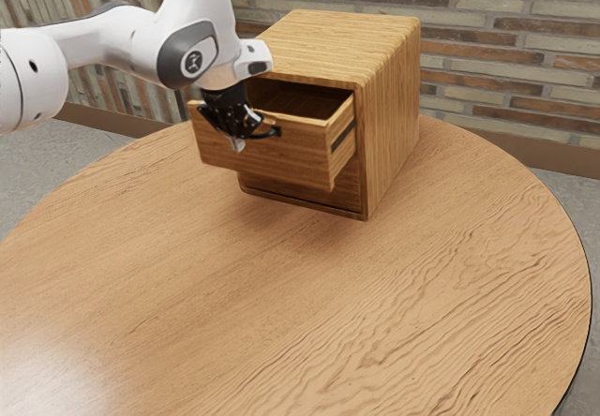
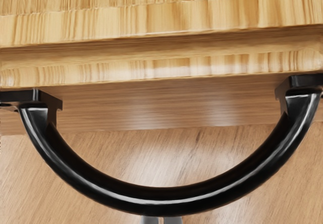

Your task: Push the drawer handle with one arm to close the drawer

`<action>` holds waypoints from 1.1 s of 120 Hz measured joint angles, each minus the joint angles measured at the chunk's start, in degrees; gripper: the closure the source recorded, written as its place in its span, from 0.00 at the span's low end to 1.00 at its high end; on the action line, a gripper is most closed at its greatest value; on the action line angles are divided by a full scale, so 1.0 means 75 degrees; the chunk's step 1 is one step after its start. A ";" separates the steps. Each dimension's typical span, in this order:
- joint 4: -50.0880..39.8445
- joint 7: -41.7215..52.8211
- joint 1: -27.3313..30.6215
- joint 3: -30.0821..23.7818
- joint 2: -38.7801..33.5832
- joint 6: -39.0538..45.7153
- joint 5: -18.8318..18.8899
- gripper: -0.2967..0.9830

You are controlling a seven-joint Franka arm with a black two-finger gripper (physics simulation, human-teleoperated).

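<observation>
In the exterior view my gripper (image 1: pixel 238 142) points down in front of the upper drawer (image 1: pixel 298 150), which stands pulled out of the wooden cabinet (image 1: pixel 389 107). Part of the black handle (image 1: pixel 272 133) shows beside the fingers. The wrist view has the curved black handle (image 2: pixel 166 201) arching out from the drawer front (image 2: pixel 161 105). At the outer side of its bow are the tips of my gripper (image 2: pixel 162 220), close together, partly hidden behind the bar. The fingers look shut, with nothing held between them; whether they touch the handle I cannot tell.
The cabinet stands on a round wooden table (image 1: pixel 281 304), toward its back edge. Beneath the open drawer is a lower front (image 1: pixel 309 191), flush with the cabinet. A brick wall (image 1: pixel 506 69) rises behind.
</observation>
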 joint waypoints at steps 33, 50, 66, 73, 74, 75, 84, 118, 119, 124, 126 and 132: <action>0.0181 -0.0004 0.0011 0.0000 0.0258 0.0657 0.0157 0.85; 0.0252 -0.0004 0.0011 0.0004 0.0391 0.1061 0.0267 0.84; 0.0481 -0.0006 0.0020 0.0016 0.0679 0.1418 0.0327 0.85; 0.0544 -0.0007 0.0029 0.0021 0.0769 0.1572 0.0342 0.85; 0.0551 -0.0007 0.0030 0.0021 0.0783 0.1598 0.0344 0.85; 0.0556 -0.0007 0.0031 0.0022 0.0794 0.1622 0.0345 0.85; 0.0696 -0.0005 0.0041 0.0016 0.0916 0.1817 0.0391 0.85; 0.1057 -0.0003 0.0050 0.0012 0.1307 0.2508 0.0523 0.85; 0.1061 -0.0002 0.0049 0.0012 0.1312 0.2528 0.0529 0.85; 0.1071 -0.0002 0.0048 0.0012 0.1336 0.2624 0.0554 0.85; 0.1074 -0.0001 0.0048 0.0012 0.1341 0.2664 0.0561 0.85; 0.1078 -0.0001 0.0054 0.0014 0.1356 0.2779 0.0579 0.85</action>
